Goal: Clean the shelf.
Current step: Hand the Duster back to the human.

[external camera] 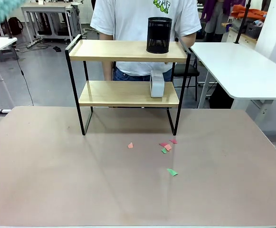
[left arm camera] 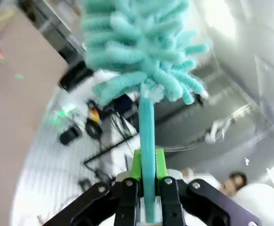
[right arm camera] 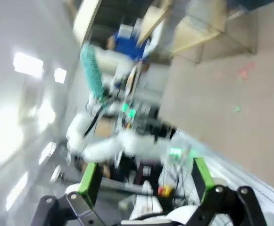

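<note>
Gripping the teal duster (left arm camera: 141,47) by its thin handle (left arm camera: 147,136), my left claw (left arm camera: 147,188) is pinched tight on it, green pads flat against the stem. The fluffy head is up high, off to the left of the shelf (external camera: 123,51) and well apart from it. My right claw (right arm camera: 145,165) stands wide with nothing between its fingers. The shelf stands at the far middle of the table (external camera: 42,180), with a person (external camera: 128,14) right behind it. My worry is the black mesh cup (external camera: 158,35) on the top board, near its right end: a broad sweep along that board could, I think, shove it off the edge toward the person. The small white thing (external camera: 157,84) on the lower board looks light enough to tip too. The gap between the boards seems tight for the head, so I might snag the black frame and drag the whole rack. The handle is slim, and a hard push could twist it in my pads. Paper scraps (external camera: 167,146) lie on the table in front of the shelf.
</note>
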Motion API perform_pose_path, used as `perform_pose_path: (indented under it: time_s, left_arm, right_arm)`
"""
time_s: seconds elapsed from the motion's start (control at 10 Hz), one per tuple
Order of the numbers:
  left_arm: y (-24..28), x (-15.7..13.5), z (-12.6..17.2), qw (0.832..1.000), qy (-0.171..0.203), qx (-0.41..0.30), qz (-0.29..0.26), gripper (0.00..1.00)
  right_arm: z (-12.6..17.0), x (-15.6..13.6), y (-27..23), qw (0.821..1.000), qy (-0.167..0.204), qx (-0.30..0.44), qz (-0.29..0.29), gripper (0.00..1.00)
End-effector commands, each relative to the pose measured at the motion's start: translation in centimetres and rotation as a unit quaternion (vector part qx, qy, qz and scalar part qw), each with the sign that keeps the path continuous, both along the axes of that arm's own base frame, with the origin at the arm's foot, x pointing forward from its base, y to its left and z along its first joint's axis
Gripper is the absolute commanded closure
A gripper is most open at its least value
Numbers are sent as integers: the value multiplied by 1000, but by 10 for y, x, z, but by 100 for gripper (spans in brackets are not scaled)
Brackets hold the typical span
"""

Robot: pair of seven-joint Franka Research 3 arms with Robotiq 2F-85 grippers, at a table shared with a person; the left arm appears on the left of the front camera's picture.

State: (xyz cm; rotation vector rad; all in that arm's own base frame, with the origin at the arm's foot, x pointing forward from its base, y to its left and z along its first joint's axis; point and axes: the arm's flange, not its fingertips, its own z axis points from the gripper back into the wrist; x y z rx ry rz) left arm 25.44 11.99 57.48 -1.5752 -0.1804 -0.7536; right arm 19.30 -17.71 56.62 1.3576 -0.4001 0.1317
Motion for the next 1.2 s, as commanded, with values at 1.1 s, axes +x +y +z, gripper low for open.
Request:
perform_pose_path:
  time_s: [1.1]
  left_arm:
    - [-128, 52, 12, 893, 49, 207, -396, 88]
  right_arm:
    - [9, 60, 251, 962, -91, -31, 254, 0]
